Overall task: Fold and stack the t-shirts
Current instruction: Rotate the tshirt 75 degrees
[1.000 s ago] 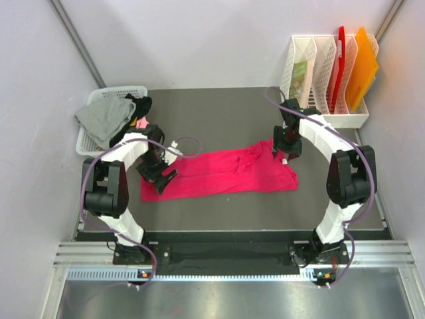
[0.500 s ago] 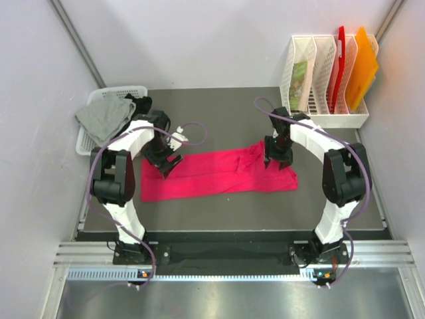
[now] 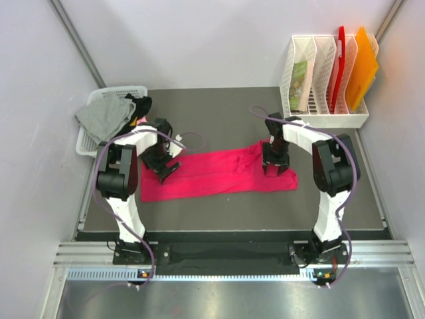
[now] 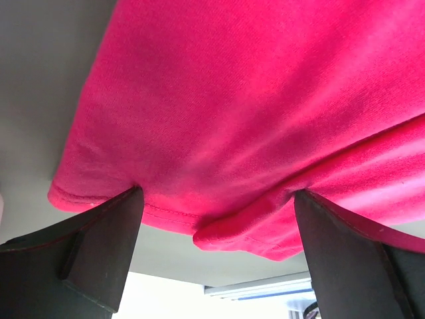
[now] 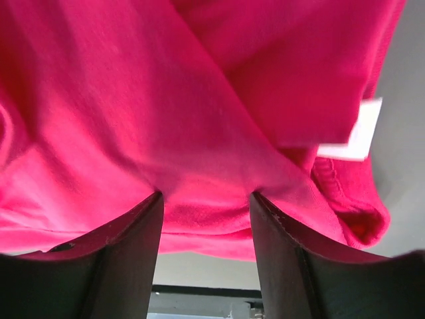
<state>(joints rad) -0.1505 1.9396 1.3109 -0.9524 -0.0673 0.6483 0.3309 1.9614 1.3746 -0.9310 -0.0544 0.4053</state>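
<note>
The crimson-red cotton t-shirt lies spread as a long flat band on the dark grey bench, and each end of it sits under one gripper. The left gripper has its jaws at full spread and is pressed onto the hem, with a rolled lip of cloth lying between its fingers. The right gripper has its jaws partly apart and pinches nothing. It straddles flat cloth at the bunched end, with a small white label ahead of it and to its right. The step appears to be taking the band's far edge at both ends for a lengthwise fold. To do it well, each gripper should probably gather every layer of the edge before closing. Both should then close together, rise only enough to free the cloth, and travel in parallel with the band taut, so the edge lands square.
</note>
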